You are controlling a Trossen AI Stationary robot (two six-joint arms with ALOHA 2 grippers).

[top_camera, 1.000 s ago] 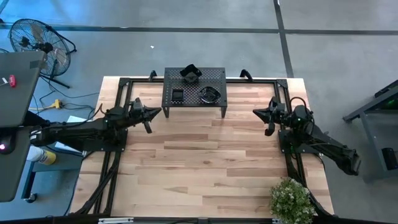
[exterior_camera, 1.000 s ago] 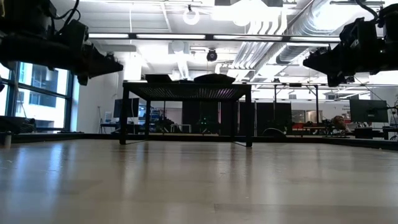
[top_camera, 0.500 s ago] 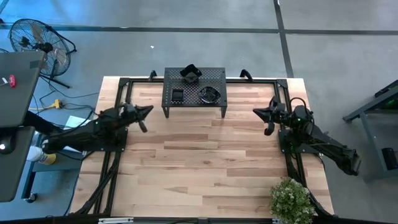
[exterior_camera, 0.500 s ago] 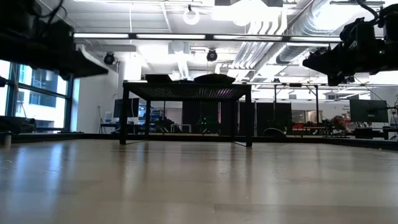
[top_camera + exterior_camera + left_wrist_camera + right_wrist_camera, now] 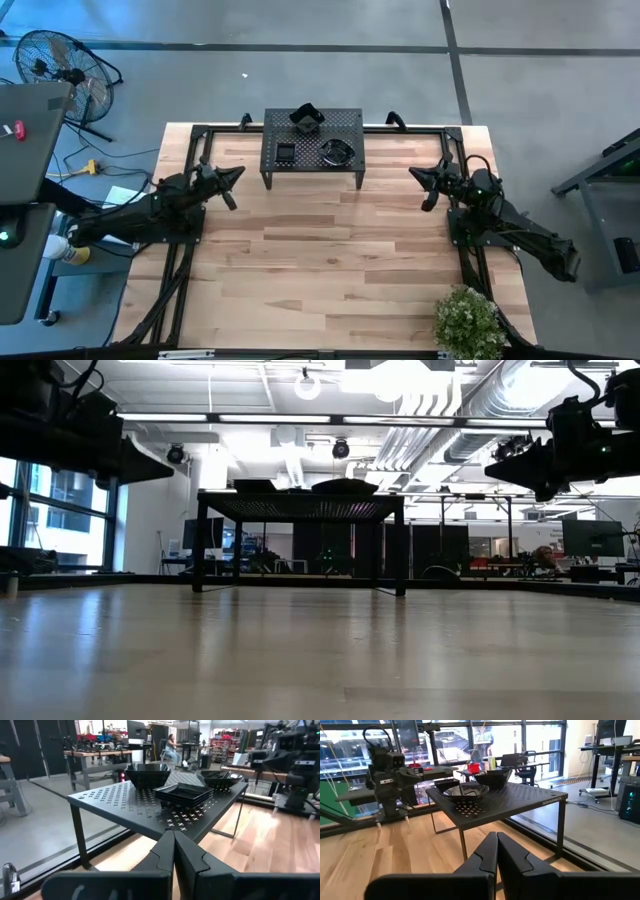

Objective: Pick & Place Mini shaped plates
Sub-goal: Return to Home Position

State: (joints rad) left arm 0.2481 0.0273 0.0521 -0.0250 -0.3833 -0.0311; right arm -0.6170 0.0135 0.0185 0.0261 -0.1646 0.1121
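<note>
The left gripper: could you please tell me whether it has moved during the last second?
Yes. In the high view the left gripper has drawn back leftward, away from the black rack, with its jaws shut.

Perforated rack (image 5: 275, 125) — far table (image 5: 320, 250) edge, plant (image 5: 468, 320), fan (image 5: 45, 55)

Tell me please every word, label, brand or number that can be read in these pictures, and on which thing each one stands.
No text can be read in any view.
The rack has a label on its edge, too small to read, and the mini shaped plates on it show no writing.
The small red item on the grey desk beside the table is too small to read.
The screens and signs in the room behind are too blurred to read.
</note>
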